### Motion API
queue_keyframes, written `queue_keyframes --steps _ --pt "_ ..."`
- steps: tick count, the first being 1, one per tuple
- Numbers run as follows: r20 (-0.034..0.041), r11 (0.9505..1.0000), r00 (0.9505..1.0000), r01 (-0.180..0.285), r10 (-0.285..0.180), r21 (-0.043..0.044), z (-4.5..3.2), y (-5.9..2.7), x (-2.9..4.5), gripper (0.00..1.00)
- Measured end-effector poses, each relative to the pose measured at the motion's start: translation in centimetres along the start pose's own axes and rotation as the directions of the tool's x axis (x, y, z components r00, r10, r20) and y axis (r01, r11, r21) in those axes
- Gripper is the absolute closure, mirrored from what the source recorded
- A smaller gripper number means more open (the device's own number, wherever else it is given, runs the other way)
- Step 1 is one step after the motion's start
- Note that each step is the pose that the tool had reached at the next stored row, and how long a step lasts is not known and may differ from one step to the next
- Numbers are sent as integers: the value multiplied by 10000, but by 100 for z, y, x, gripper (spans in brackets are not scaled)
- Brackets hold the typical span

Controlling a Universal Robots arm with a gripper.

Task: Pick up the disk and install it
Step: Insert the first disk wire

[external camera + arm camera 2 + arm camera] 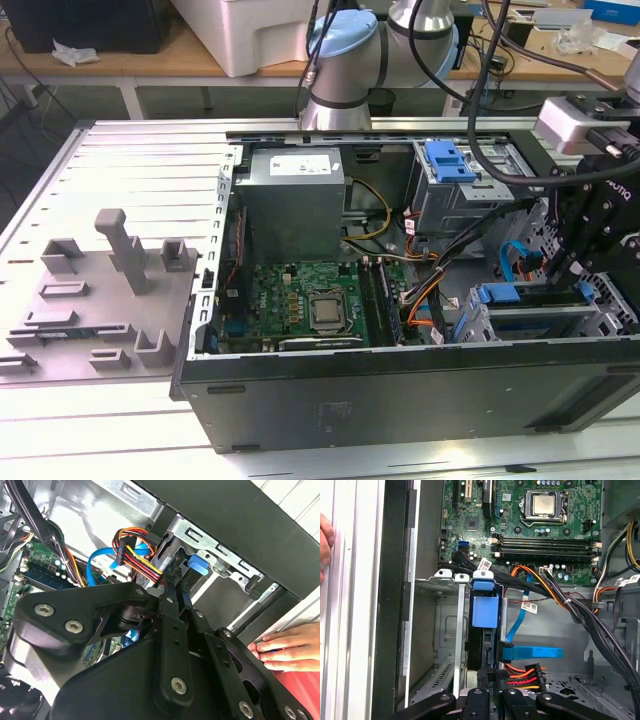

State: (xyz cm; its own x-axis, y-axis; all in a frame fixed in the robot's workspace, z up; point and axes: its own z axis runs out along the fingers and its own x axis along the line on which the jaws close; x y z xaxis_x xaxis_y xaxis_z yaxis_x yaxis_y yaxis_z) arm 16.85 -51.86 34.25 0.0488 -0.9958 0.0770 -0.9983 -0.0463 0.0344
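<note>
The disk (484, 612) stands on edge in the grey drive cage (445, 630) at the front corner of the open computer case; in the first wrist view I see its blue carrier frame and its dark body edge-on. In the exterior view the blue frame of the disk (525, 295) lies at the case's right end, with my gripper (565, 280) right above it. My gripper (490, 677) has its fingers close together on the disk's near edge. In the second wrist view my gripper (174, 582) reaches down beside a blue corner of the disk (199, 565).
Orange, red and blue cables (530, 655) run close beside the fingers. A person's hand (285, 650) rests at the edge of the pale metal table, beside the case. A grey power-supply box (295, 200), the green motherboard (310, 300) and a second cage with a blue latch (450, 160) lie inside the case.
</note>
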Motion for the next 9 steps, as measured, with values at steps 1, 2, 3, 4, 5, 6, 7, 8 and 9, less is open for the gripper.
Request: queue_keyframes --steps 1,2,3,4,5,6,7,8,9 --pt "0 10000 10000 0 0 0 4 0 0 83" --pt "0 10000 10000 0 0 0 10 0 0 83" --pt "-1 10000 10000 0 0 0 12 0 -1 83" --pt "0 10000 10000 0 0 1 15 -1 -1 83" --pt "-1 10000 10000 0 0 0 16 -1 -1 83" --pt "-1 10000 10000 0 0 0 17 -1 -1 83" --pt "-1 10000 10000 0 0 0 18 -1 -1 83" --pt "0 10000 10000 0 0 0 19 -1 -1 83" --pt "0 10000 10000 0 0 0 21 -1 -1 83"
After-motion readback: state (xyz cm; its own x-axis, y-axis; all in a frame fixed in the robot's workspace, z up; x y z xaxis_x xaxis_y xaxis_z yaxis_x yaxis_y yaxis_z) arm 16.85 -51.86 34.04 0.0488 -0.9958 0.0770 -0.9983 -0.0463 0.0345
